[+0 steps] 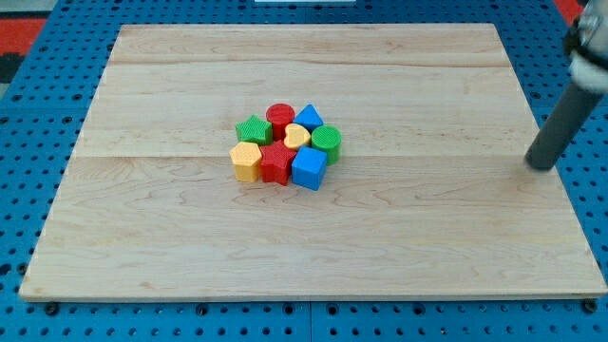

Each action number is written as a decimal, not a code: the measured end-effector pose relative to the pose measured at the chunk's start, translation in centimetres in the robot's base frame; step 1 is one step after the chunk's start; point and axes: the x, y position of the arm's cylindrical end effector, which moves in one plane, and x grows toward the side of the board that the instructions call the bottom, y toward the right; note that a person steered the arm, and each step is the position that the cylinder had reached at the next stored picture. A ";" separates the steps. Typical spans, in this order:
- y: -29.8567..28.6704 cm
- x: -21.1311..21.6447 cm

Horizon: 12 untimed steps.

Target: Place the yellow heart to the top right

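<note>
Currently my tip (541,167) rests at right edge of wooden board (190,247), bare rod, touching no block, well apart from cluster. Cluster sits centre frame, blocks packed tight. Yellow heart (296,136) in cluster's middle, between red cylinder (280,116), blue triangular block (309,118), green cylinder (327,142), blue cube (309,168), red star-like block (276,161). Green star (252,129), yellow hexagon (245,161) on cluster's left.

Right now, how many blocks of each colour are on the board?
Red: 2, the red cylinder and the red star
Green: 2, the green star and the green cylinder
Blue: 2, the blue triangle and the blue cube
Yellow: 2, the yellow heart and the yellow hexagon
Total: 8
</note>
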 end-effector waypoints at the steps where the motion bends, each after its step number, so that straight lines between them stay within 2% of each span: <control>1: -12.9 6.2; 2: -26.4 7.6; 3: -34.1 5.3; 4: -39.0 2.4; 6: -32.7 -1.9; 11: -16.0 -7.3; 12: -18.1 -8.8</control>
